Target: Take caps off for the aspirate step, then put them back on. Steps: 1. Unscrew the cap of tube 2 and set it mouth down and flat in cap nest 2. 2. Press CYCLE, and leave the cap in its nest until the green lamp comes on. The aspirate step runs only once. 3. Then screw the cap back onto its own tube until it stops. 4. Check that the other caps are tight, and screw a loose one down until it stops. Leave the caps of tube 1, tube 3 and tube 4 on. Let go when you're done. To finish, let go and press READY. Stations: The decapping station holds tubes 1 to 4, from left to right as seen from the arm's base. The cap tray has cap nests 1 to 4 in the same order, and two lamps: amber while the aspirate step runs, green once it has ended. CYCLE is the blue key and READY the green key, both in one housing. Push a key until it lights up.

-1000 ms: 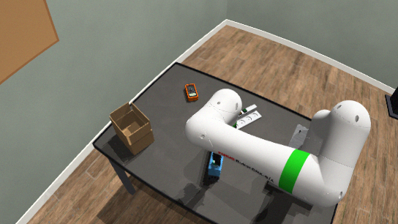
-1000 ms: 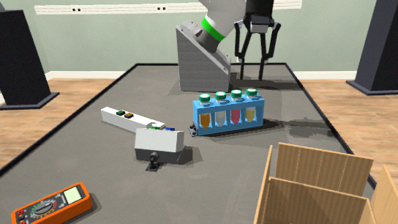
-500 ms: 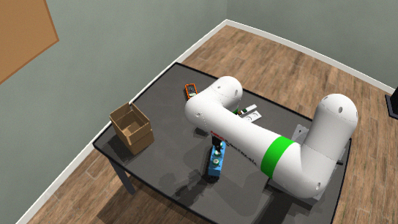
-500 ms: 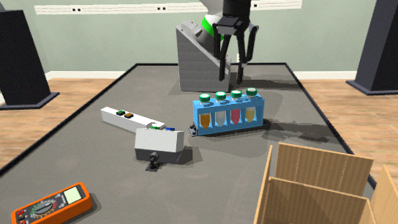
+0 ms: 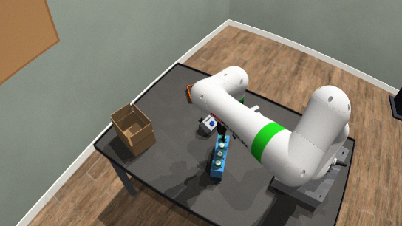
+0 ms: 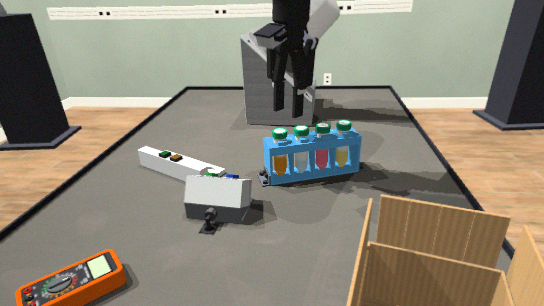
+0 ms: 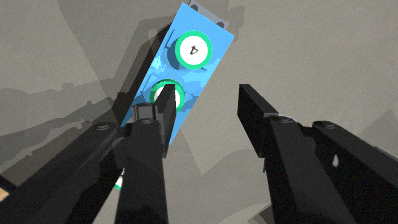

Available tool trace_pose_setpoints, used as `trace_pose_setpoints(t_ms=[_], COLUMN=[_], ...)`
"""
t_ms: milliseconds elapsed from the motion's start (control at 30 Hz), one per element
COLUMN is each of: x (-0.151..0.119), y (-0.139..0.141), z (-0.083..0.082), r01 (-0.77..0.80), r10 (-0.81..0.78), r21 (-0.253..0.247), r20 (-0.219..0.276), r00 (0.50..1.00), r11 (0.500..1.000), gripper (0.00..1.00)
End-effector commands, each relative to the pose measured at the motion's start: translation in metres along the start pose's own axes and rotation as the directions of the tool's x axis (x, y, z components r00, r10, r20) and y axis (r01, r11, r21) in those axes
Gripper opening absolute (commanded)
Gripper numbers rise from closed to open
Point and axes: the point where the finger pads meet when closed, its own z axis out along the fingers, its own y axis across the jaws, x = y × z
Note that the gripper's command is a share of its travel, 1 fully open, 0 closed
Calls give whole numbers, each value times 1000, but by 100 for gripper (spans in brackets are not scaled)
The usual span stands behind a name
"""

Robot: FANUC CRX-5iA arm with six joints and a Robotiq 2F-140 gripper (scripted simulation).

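While your gripper [image 6: 288, 106] hangs over the rack [image 6: 312, 167], jaws part-open and grasping nothing, 1 finger [image 7: 167, 107] hides a cap [image 7: 179, 97].

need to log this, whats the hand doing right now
hand: part open, holding nothing, above the blue tube rack.

rack [image 6: 310, 172] blue | caps [image 6: 301, 131] green, white tops | tube liquids orange, whitish, red, yellow | claw [image 6: 288, 100] black | arm [image 5: 236, 122] white, green band | desk [image 6: 125, 225] dark grey, black rim | key housing [image 6: 216, 196] grey | multimeter [image 6: 70, 282] orange | box [image 5: 134, 128] brown cardboard
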Motion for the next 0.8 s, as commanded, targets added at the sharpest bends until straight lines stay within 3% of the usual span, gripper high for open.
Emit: trace_pose_setpoints(t_ms=[0, 300, 767], x=[10, 37, 70], y=[8, 37, 81], z=[0, 2, -1], r01=[-61, -253, -501], r10=[61, 253, 500], r21=[2, 10, 21], r20=[2, 13, 37], r00=[998, 968, 865], r11=[998, 967, 865], gripper=[41, 41, 41])
